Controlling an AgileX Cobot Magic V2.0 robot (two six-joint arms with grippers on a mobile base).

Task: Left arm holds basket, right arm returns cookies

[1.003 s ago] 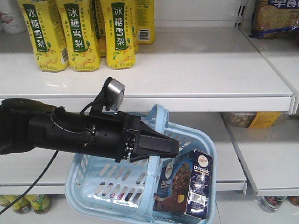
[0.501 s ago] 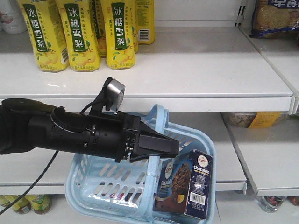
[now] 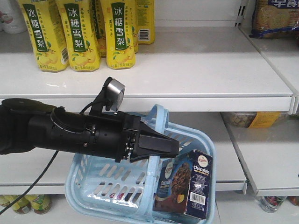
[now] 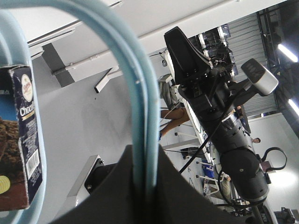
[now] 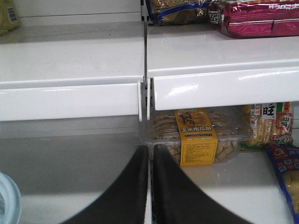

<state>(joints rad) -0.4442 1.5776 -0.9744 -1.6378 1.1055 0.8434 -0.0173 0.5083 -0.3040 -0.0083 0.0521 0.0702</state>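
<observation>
My left gripper (image 3: 161,148) is shut on the two pale blue loop handles (image 4: 142,93) of the basket (image 3: 107,186), which hangs tilted in front of the lower shelf. In the left wrist view the handles run between the fingers of the left gripper (image 4: 145,154). The cookies (image 3: 184,184), a dark navy box, stand upright in the basket's right end and show at the left wrist view's edge (image 4: 18,140). My right gripper (image 5: 150,151) is shut on nothing and faces the shelves right of the basket, whose rim (image 5: 7,200) shows at lower left. The right arm (image 4: 219,107) is apart from the basket.
Yellow pear-drink bottles (image 3: 79,32) stand on the upper shelf (image 3: 201,70), and a biscuit bag (image 3: 275,16) lies at top right. Ahead of the right gripper, a clear tub of biscuits with a yellow label (image 5: 196,135) sits under a white shelf edge (image 5: 219,88), with packets (image 5: 273,123) beside it.
The cookies have not moved in the basket. The left arm and basket hold still.
</observation>
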